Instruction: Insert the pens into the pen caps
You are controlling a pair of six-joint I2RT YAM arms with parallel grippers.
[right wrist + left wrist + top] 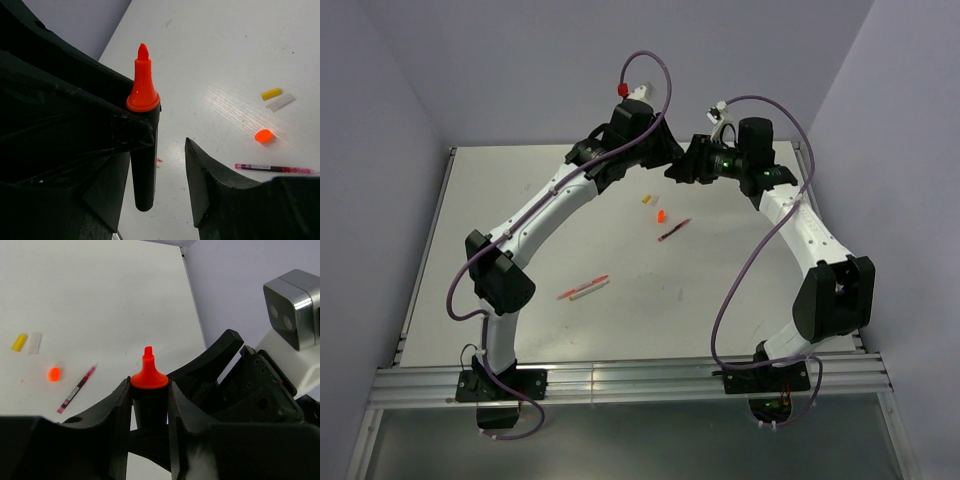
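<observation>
Orange-tipped black marker point(149, 379) stands clamped in the left gripper point(149, 387); the right gripper point(152, 167), jaws parted, brackets the barrel.

Both arms arch inward over the far half of the white table point(620, 330). The left gripper point(665, 152) and right gripper point(686, 168) meet tip to tip above the surface; the left jaws are closed on a marker, the right jaws parted around it. Below them lie a yellowish cap point(645, 200), an orange cap point(661, 215) near it, and a thin dark-red pen point(674, 230) set diagonally. The red and white stick pens point(583, 289) lie together by the left arm, well apart from the caps.
</observation>
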